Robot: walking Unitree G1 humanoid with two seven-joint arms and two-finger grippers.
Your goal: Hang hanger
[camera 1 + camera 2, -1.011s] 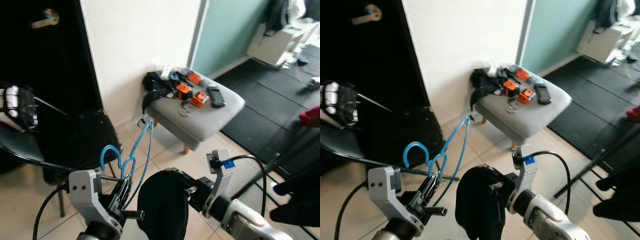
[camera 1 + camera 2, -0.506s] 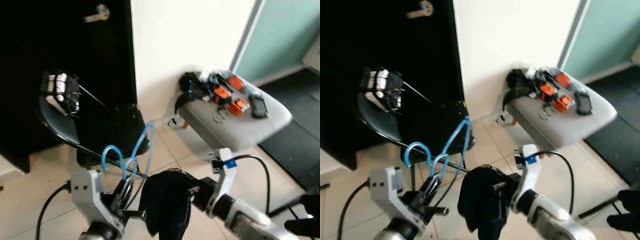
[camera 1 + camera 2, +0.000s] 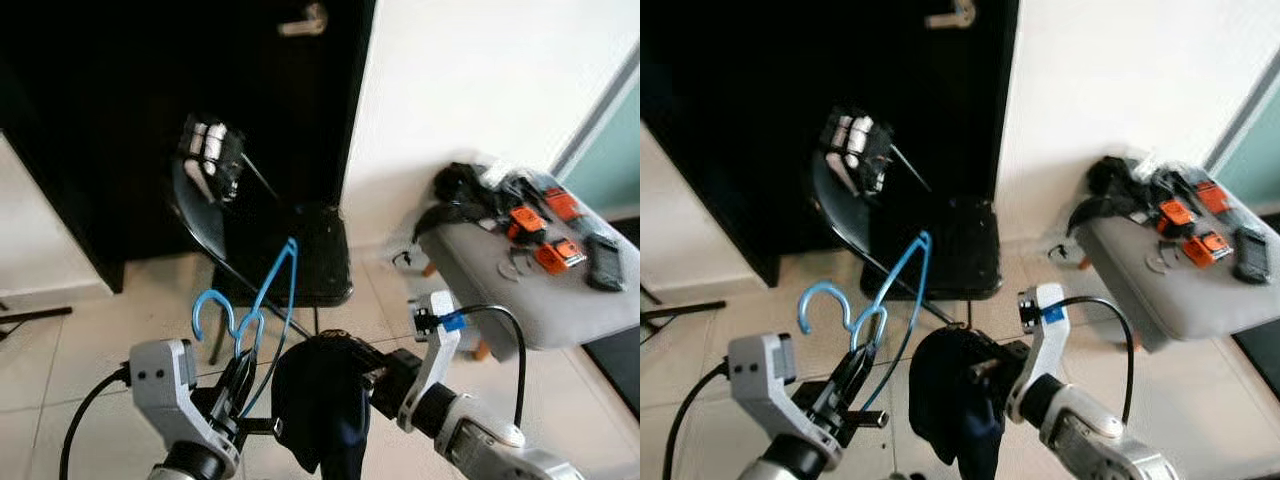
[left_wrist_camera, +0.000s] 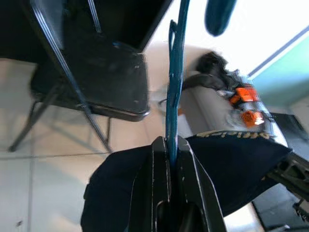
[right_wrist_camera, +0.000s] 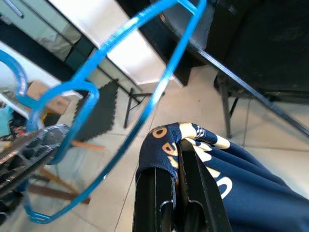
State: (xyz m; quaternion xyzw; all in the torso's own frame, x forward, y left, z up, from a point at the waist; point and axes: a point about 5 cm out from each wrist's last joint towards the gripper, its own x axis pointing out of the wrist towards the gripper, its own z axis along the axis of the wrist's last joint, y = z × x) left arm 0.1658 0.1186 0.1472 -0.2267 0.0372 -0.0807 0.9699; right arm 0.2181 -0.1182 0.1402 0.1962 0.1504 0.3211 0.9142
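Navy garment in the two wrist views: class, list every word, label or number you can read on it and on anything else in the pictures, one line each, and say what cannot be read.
Navy garment, cream lettering in the right wrist view: folded and cut off, not readable as a word.
Navy garment, lettering along the edge in the left wrist view: too blurred to read.
Orange items on the grey stool: any labels too small to read.
Blue hanger: no text.

Daylight lit the room evenly. The white wall (image 3: 480,90) was washed out with glare, the dark door (image 3: 150,90) lost detail, and head views were slightly motion-blurred.
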